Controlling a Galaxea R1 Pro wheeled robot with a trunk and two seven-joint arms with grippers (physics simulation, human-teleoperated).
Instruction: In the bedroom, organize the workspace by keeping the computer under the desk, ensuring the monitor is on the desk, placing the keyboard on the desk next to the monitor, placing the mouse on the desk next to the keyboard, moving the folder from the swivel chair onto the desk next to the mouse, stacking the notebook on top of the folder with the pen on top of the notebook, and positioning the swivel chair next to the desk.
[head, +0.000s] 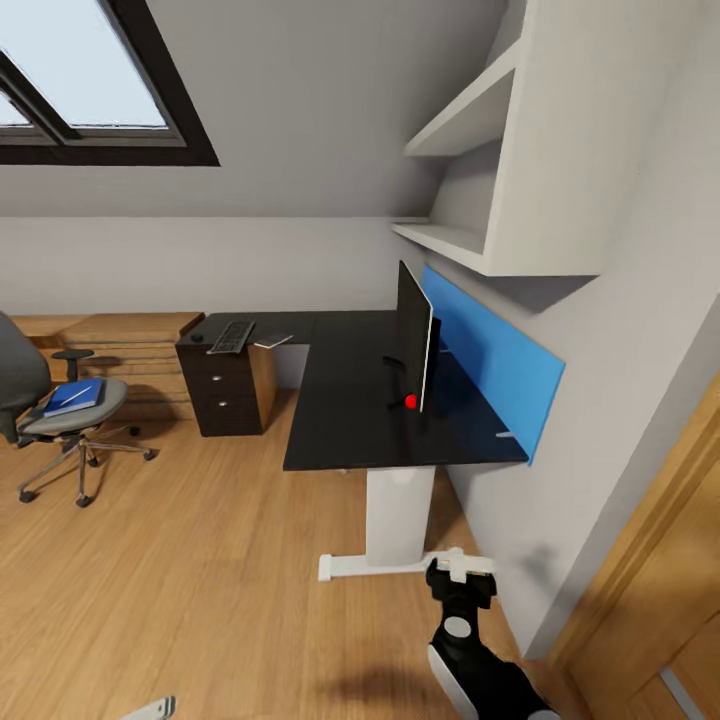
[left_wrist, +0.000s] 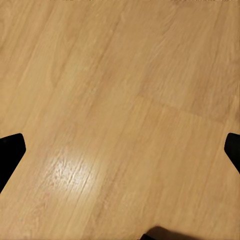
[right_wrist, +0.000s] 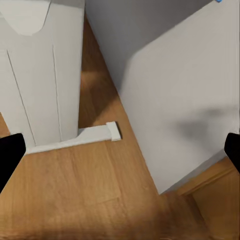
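Observation:
The black L-shaped desk (head: 350, 420) stands against the right wall, and the wide black monitor (head: 414, 345) is upright on it. At the desk's far end lies the keyboard (head: 232, 336), with the thin grey-white notebook (head: 272, 341) just right of it. At the left stands the grey swivel chair (head: 45, 415), apart from the desk. The blue folder (head: 72, 399) lies on its seat with the thin white pen (head: 80, 392) across it. The computer is out of view; the mouse is just left of the keyboard. My right gripper (right_wrist: 120, 155) is open over the floor near the desk's white leg (right_wrist: 42, 75). My left gripper (left_wrist: 120, 155) is open above bare floor.
A light wooden drawer chest (head: 130, 350) stands behind the chair under the roof window. White shelves (head: 470, 130) and a blue panel (head: 490, 360) are on the right wall above the desk. The desk's white foot (head: 385, 565) lies just ahead of my right arm (head: 470, 650).

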